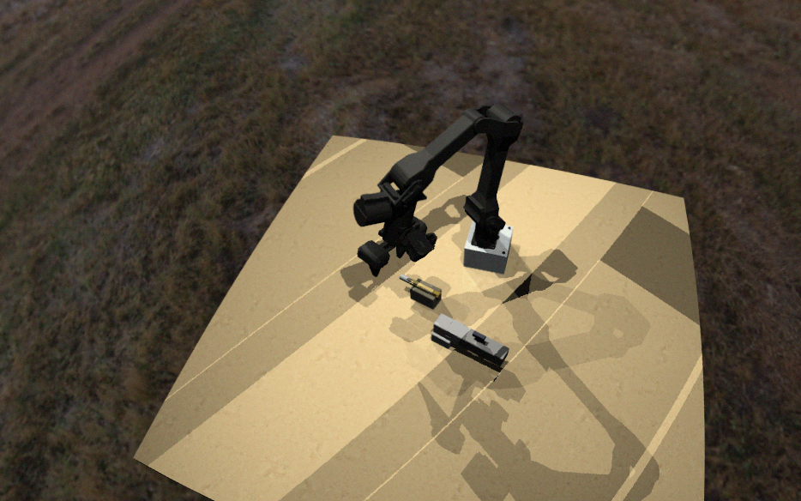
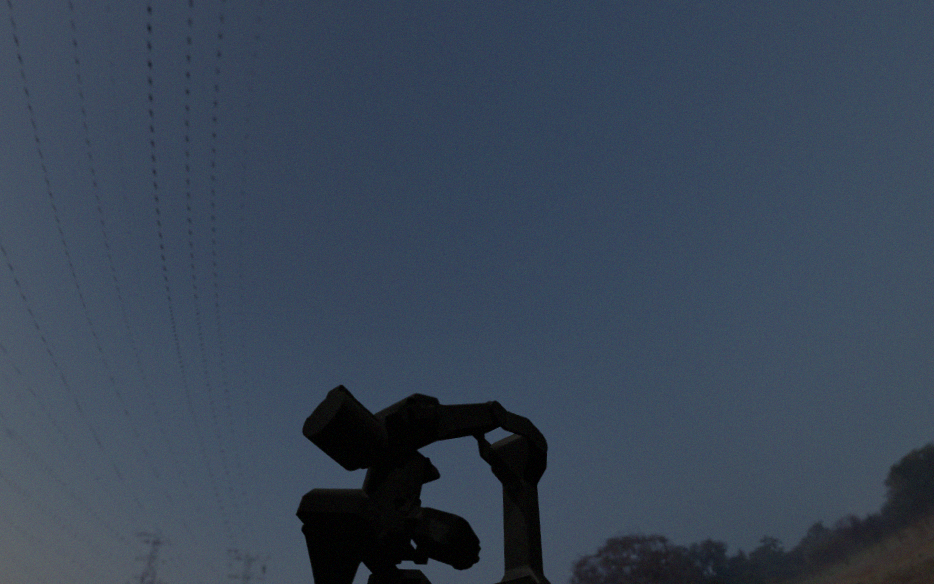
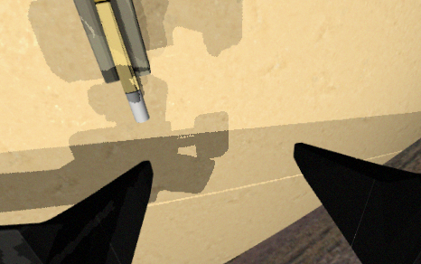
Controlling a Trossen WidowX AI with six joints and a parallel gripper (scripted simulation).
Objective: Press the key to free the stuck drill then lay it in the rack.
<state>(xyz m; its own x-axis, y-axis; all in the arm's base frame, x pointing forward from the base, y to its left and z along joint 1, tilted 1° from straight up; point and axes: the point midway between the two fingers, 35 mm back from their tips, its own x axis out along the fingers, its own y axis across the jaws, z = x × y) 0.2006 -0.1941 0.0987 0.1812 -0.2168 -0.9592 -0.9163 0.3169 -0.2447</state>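
The drill (image 1: pixel 420 286) (image 3: pixel 115 47), a yellow bar with a silver tip, lies lengthwise in the small dark rack (image 1: pixel 427 298), between the rack's two grey rails (image 3: pixel 91 33). The tip sticks out past the rack's end. My gripper (image 1: pixel 398 260) (image 3: pixel 223 158) is open and empty. It hangs above the table, just behind and to the left of the drill's tip, not touching it. The grey housing block (image 1: pixel 457 336) with its dark key (image 1: pixel 479 337) on top stands in front of the rack, apart from it.
The arm's white base (image 1: pixel 487 252) stands behind and to the right of the rack. The tan table (image 1: pixel 295 383) ends in edges all round, with grass beyond. In the exterior view only the arm's dark silhouette (image 2: pixel 413 440) shows against the sky.
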